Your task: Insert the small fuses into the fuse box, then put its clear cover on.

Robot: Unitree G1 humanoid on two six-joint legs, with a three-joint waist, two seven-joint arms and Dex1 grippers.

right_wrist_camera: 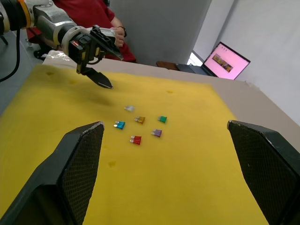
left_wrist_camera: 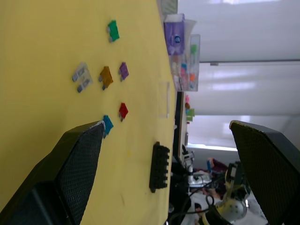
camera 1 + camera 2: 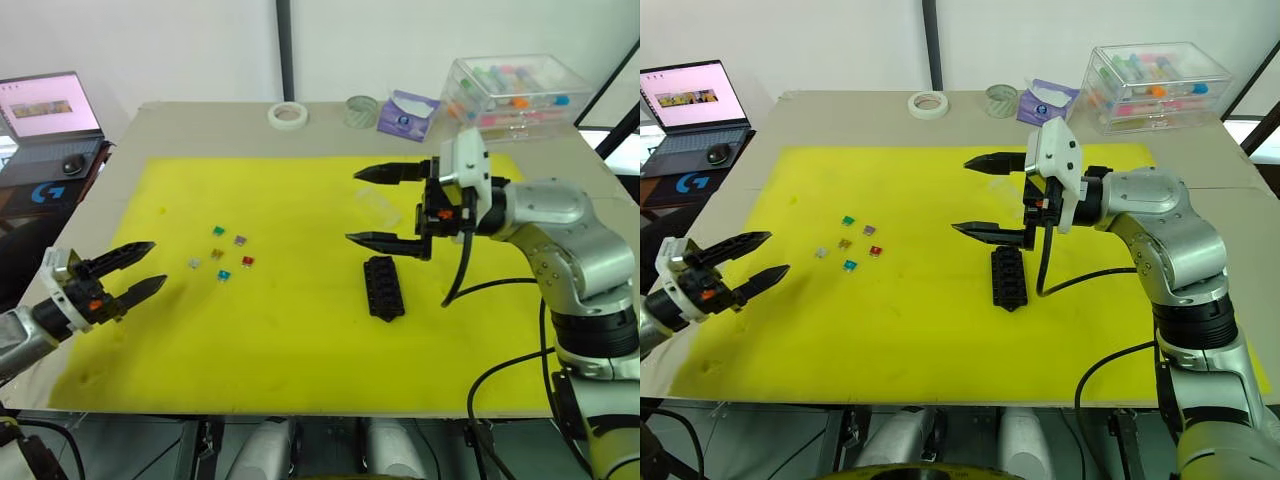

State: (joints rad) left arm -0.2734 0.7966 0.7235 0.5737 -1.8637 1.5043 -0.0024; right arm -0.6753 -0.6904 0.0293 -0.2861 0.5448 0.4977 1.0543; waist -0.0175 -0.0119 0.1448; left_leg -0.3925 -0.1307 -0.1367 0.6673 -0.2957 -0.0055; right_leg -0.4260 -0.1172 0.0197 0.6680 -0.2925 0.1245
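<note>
Six fuses lie loose on the yellow mat, just ahead of the left end effector, fingers apart, presumably lined up to pick. Fuse box sits under the wide-open right end effector, clear cover beside it.

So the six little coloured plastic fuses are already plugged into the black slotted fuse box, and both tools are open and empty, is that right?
Not quite. The six little coloured plastic fuses lie loose on the yellow mat, apart from the black slotted fuse box, whose slots are empty; the left eye view shows it. The rest holds: the left tool and the right tool are open and empty.
</note>
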